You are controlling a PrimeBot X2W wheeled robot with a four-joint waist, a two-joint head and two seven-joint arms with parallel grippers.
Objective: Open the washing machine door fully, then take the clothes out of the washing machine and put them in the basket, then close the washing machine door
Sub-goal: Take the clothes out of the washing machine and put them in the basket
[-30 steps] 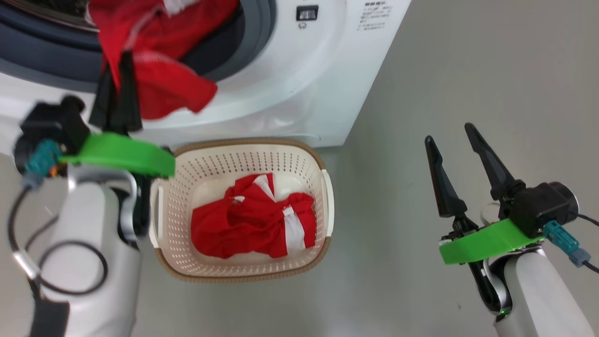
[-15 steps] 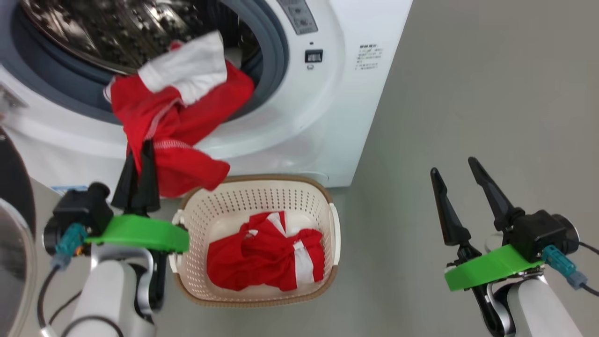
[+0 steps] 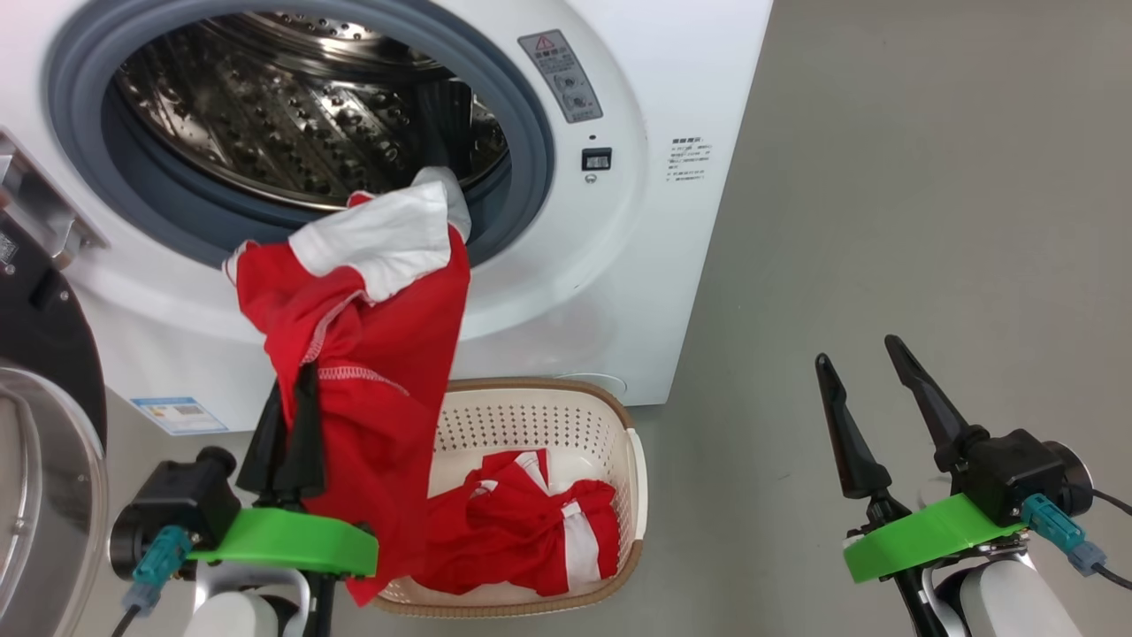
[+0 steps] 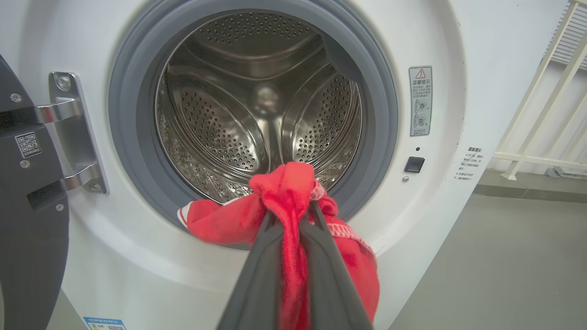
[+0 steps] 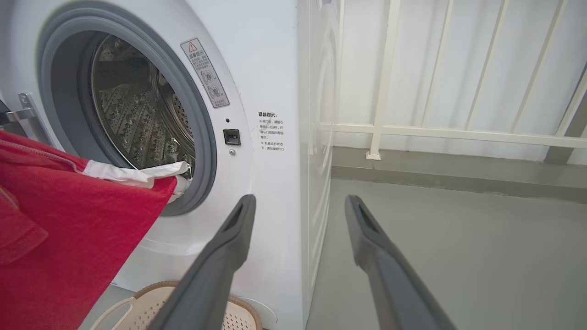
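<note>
My left gripper (image 3: pixel 296 389) has its fingers pinched tight on a bunched fold of the red garment (image 3: pixel 380 354), just in front of the washing machine (image 3: pixel 681 80) opening. My right gripper (image 3: pixel 858 354) hangs well off to the right over the floor (image 3: pixel 884 177), fingers spread wide and holding nothing. The door (image 3: pixel 40 372) stands swung open at the far left.

The garment runs from the lower lip of the opening down past my fingers, and its hem reaches the near-left corner of the basket (image 3: pixel 635 460). The basket sits on the floor close against the washer's front, with a second garment (image 3: pixel 522 531) lying crumpled inside it.

I judge this cloth soft, light and limp. It won't hold a shape, and it will trail and swing behind whatever point I carry. Weight worries me less than drag, because the fabric could catch on the rubber gasket (image 3: pixel 531 177). A thick bunch like the one I have looks like the right hold; a single-layer edge could slide out.

The left wrist view shows me the pinch itself, with red cloth squeezed between both fingers and the drum (image 4: pixel 257 105) showing bare steel behind it. The head view adds what that one lacks: the basket underneath and how much cloth hangs loose. The right wrist view shows the white panel (image 5: pixel 137 170) draped over the gasket with its tail resting inside the lip, so I take the garment as not yet free of the machine.
</note>
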